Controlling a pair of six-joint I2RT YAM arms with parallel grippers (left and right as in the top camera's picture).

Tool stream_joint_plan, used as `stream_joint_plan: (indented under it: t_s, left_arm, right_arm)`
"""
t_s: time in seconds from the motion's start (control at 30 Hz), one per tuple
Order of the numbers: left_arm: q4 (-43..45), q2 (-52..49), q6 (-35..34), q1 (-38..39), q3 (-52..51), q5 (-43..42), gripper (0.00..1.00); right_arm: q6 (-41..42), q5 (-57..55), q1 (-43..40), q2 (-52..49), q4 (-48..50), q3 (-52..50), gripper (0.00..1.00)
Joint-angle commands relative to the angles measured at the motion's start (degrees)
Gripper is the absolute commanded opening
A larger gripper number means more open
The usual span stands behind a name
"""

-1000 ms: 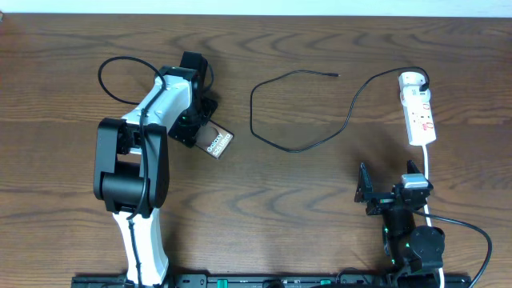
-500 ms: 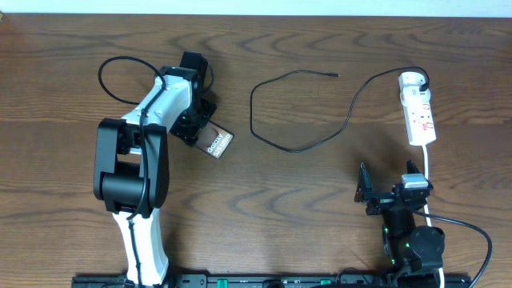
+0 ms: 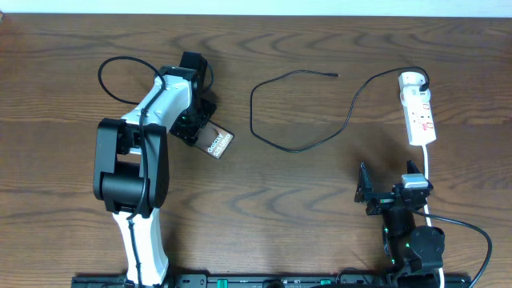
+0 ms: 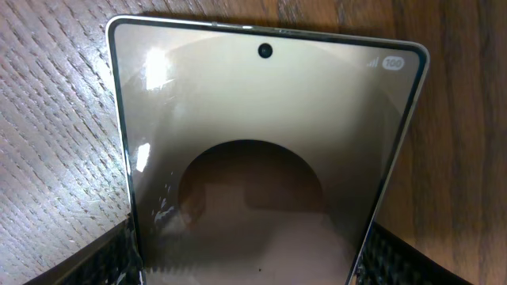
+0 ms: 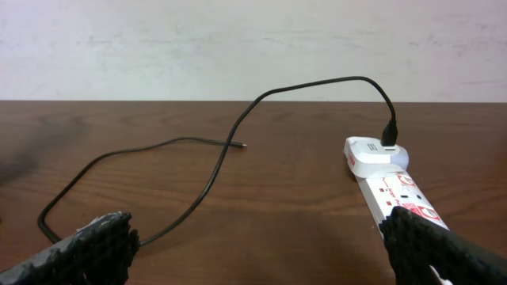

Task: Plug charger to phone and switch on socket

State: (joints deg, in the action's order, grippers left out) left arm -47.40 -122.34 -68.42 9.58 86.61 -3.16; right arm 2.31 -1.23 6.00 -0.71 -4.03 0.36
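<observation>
The phone (image 3: 218, 143), a grey-bronze slab with white lettering, lies on the table at the left. It fills the left wrist view (image 4: 261, 134), screen up, with a dark half-circle on it. My left gripper (image 3: 196, 128) is shut around its middle, one finger on each long edge (image 4: 249, 265). The charger (image 3: 296, 149) is a thin black cable that loops across the middle. Its tip (image 3: 335, 75) lies free, and it also shows in the right wrist view (image 5: 212, 172). The socket (image 3: 418, 112) is a white power strip (image 5: 396, 186). My right gripper (image 3: 390, 192) is open and empty (image 5: 253, 257), short of the socket.
The socket's white cord (image 3: 426, 172) runs down past my right arm. A black arm cable (image 3: 120, 68) loops at the back left. A pale wall (image 5: 238, 47) stands behind the table's far edge.
</observation>
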Motion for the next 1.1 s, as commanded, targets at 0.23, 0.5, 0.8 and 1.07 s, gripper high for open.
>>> stream_joint_plan:
  t_s: [0.23,0.5,0.8,1.07]
  left_arm:
    - [0.68,2.01,3.5,-2.36,-1.86,-9.62,0.5]
    - [-1.49,2.34,6.03,-6.1,-1.84,-20.74,0.5]
    - [-4.72,3.58,8.44,-8.0,-1.84,-19.45,0.46]
    - [-5.33,5.73,9.09,-7.91,-0.74,-17.7,0.46]
  right_arm:
    - [-0.7,0.13,-0.33,0.22,-0.24,-0.04,0.99]
    - [-0.7,0.13,-0.33,0.22,-0.24,-0.04,0.99]
    - [-0.7,0.13,-0.35,0.22,-0.24,-0.04,0.99]
    - [-0.7,0.13,-0.33,0.22,-0.24,-0.04,0.99]
